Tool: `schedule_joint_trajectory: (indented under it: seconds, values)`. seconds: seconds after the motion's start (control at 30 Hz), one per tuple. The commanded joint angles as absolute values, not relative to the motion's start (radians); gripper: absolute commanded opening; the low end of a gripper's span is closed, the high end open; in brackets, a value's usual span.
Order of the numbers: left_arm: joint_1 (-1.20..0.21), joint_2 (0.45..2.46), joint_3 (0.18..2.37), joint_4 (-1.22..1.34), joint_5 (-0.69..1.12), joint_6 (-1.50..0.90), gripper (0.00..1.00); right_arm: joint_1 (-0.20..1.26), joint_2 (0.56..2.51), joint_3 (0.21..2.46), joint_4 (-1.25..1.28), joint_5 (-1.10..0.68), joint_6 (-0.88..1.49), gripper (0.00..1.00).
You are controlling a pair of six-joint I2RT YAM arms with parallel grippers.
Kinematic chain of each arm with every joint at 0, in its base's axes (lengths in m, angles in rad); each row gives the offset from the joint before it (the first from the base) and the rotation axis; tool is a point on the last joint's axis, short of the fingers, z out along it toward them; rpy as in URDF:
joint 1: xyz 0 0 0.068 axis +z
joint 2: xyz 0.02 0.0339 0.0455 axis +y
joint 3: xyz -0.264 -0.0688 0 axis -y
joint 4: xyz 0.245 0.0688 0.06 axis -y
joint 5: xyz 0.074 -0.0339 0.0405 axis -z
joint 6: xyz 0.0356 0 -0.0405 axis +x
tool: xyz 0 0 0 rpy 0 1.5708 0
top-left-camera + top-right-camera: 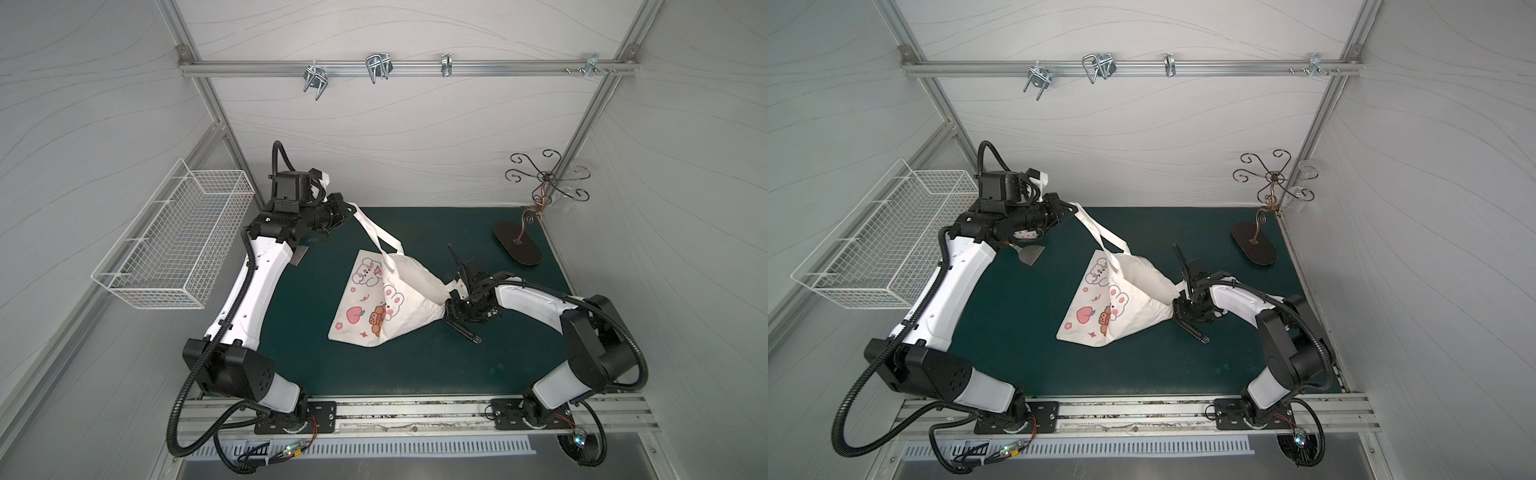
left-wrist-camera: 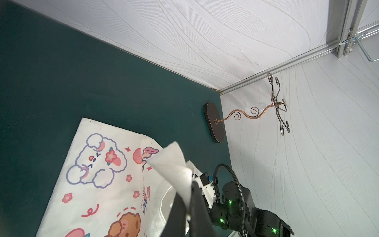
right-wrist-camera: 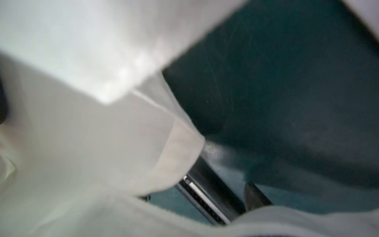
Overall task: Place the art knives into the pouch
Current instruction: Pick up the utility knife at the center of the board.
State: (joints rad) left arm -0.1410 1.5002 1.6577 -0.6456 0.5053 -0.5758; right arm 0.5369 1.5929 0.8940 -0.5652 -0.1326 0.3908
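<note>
Art knife point(image 1: 463, 330) lies flat on the bench point(image 1: 374, 374), just beside the corner of the pouch point(image 1: 374, 307) nearest the right arm. One end meets the cloth hem; the right wrist view does not show whether it is inside or underneath. Right fingers point(image 1: 451, 309) sit over it at that corner, hidden by wrist and cloth, so I cannot tell if they are spread or gripping. Risk: a push could slide the knife beneath the pouch instead of into the mouth, as the lower hem rests on the bench. Pouch is tented; nothing visible inside. Beyond the pouch, left fingers point(image 1: 347, 209) pinch a taut strap point(image 1: 374, 232); a slip would collapse the mouth. Wire basket point(image 1: 195, 232), well apart from the pouch, shows nothing inside.
</note>
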Motion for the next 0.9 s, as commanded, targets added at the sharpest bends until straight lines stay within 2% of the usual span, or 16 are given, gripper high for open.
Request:
schedule_joint_trajectory:
  seconds: [0.0, 0.37, 0.47, 0.67, 0.87]
  values:
    - [-0.14, 1.466, 1.667, -0.6, 0.513, -0.561, 0.0, 0.55, 1.616, 0.885, -0.543, -0.15, 0.367, 0.73]
    - [-0.14, 1.464, 1.665, -0.592, 0.526, -0.574, 0.0, 0.694, 1.626, 0.888, -0.702, -0.003, 0.447, 0.73]
    - [-0.14, 1.46, 1.665, -0.598, 0.525, -0.574, 0.0, 0.717, 1.637, 0.883, -0.729, 0.02, 0.489, 0.68]
    - [-0.14, 1.453, 1.663, -0.592, 0.532, -0.579, 0.0, 0.737, 1.671, 0.835, -0.685, 0.03, 0.561, 0.52]
    - [-0.141, 1.442, 1.654, -0.597, 0.531, -0.574, 0.0, 0.739, 1.765, 0.849, -0.619, 0.01, 0.583, 0.19]
